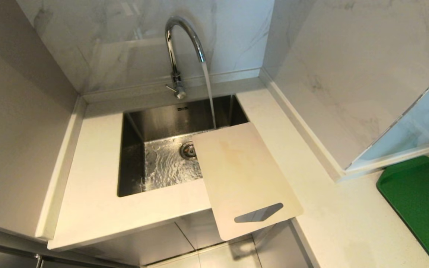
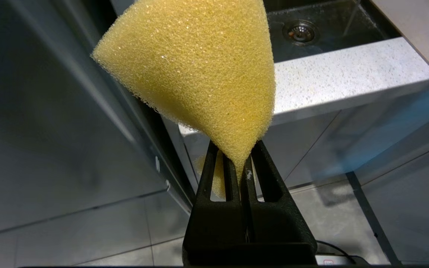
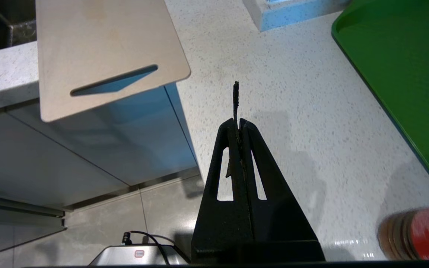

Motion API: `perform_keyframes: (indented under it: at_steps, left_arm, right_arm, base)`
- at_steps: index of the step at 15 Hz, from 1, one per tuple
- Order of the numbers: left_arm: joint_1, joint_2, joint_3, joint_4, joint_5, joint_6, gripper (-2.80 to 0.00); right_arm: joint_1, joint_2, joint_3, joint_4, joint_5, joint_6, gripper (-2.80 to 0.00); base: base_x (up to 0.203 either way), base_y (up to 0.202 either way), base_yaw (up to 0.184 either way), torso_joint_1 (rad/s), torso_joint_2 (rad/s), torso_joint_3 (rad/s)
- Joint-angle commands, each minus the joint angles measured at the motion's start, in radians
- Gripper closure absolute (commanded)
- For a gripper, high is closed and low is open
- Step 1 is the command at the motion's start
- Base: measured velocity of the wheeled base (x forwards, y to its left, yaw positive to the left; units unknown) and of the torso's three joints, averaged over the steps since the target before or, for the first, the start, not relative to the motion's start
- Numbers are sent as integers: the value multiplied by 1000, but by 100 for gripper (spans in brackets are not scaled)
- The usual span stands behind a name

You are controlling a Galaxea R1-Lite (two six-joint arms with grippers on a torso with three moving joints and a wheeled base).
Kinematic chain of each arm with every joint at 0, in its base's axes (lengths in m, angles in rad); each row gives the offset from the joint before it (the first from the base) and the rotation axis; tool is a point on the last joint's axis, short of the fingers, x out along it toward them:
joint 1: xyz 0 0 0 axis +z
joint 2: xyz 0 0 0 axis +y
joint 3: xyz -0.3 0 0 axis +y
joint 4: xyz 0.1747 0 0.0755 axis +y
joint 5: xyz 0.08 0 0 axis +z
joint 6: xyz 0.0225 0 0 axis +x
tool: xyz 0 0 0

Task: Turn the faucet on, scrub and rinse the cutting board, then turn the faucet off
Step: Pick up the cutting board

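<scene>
Cutting board (image 1: 244, 178) spans sink edge — left tool (image 2: 241, 163), clamping sponge (image 2: 199, 70), well apart.

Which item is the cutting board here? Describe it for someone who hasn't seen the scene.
Find the steel sink under the running faucet. The cutting board lies across the sink's right front corner, its end overhanging the counter edge. It is cream-white, stained yellowish, with a slot handle, unlike the green tray further right.

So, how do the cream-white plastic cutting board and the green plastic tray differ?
The cream-white plastic cutting board rests over the sink corner with its handle end past the counter edge; the green plastic tray lies wholly on the counter. The board is flat with a handle slot; the tray has a raised rim. Both have rounded corners.
</scene>
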Motion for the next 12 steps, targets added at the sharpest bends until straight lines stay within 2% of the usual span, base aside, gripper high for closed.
perform_keyframes:
  at_steps: [1, 12]
  left_arm:
    - [0, -2, 0, -1, -1, -3, 0]
    - [0, -2, 0, -1, 1, -3, 0]
  right_arm:
    - [1, -2, 2, -1, 0, 0, 0]
    - [1, -2, 2, -1, 0, 0, 0]
  base:
    - [-164, 0, 41, -1, -6, 6]
    - [0, 0, 0, 0, 0, 0]
